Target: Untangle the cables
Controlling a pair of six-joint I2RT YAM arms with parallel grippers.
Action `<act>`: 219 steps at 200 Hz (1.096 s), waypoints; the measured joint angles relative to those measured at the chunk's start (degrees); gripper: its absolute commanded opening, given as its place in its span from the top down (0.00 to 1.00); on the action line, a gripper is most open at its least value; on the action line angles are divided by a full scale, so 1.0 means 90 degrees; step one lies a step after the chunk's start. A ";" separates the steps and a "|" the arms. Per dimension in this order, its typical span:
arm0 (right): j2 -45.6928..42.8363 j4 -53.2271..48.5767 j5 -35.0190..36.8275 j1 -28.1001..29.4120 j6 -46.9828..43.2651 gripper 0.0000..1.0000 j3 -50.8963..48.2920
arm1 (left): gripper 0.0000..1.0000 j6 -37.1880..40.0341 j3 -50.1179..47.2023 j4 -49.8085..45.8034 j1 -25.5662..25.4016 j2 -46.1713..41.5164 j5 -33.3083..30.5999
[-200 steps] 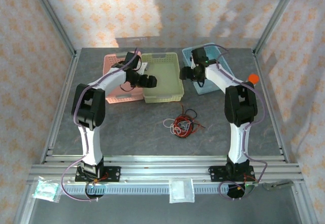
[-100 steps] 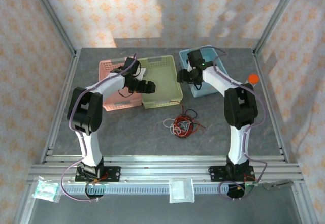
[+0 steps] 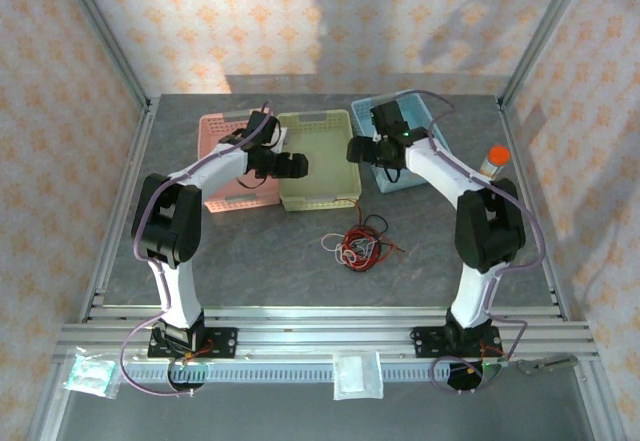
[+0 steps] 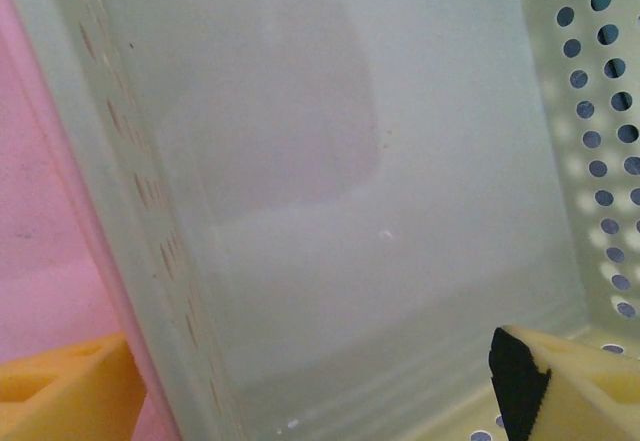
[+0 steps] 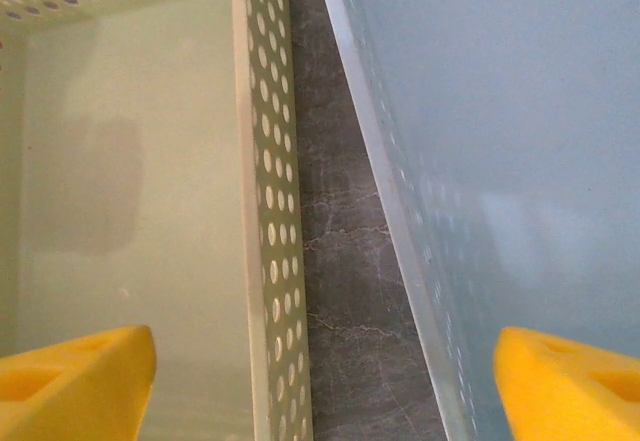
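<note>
cables (image 3: pixel 358 245) at 5 o'clock of green basket (image 3: pixel 325 176) | look light, floppy | pinch an outer loop | left gripper (image 3: pixel 288 164), right gripper (image 3: pixel 360 149): jaws apart

Far half of grey table (image 3: pixel 260 251) — pink basket (image 3: pixel 232 196), pale green basket (image 3: pixel 325 156), blue basket (image 3: pixel 432 113) in a row, left to right. Bare tabletop between green and blue. Orange-capped bottle (image 3: pixel 492 161) upright, right of blue.

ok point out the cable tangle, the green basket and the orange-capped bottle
cable tangle (image 3: pixel 358 245), top external view, on the red loops in its middle
green basket (image 3: pixel 322 173), top external view, on its bare floor
orange-capped bottle (image 3: pixel 492 160), top external view, just below its cap
</note>
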 measured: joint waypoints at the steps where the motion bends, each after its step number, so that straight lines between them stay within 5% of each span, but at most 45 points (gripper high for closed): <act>1: 0.0000 0.0010 -0.0010 -0.0005 -0.0005 0.07 0.0000 | 0.10 -0.0002 -0.0002 0.0000 0.0000 -0.0005 0.0000; 35: 0.0124 0.0032 -0.0182 -0.0051 -0.0041 0.06 0.0015 | 0.10 -0.0012 -0.0095 0.0090 0.0000 -0.0058 0.0044; 156: 0.0500 -0.0304 -0.0743 0.0175 -0.0221 0.33 -0.0063 | 0.12 0.0146 -0.0537 0.0097 -0.0219 -0.0471 0.0449; 219: 0.0369 -0.0413 -0.0510 0.0240 -0.0143 0.58 -0.0199 | 0.42 0.0192 -0.0704 0.0083 -0.0260 -0.0508 0.0308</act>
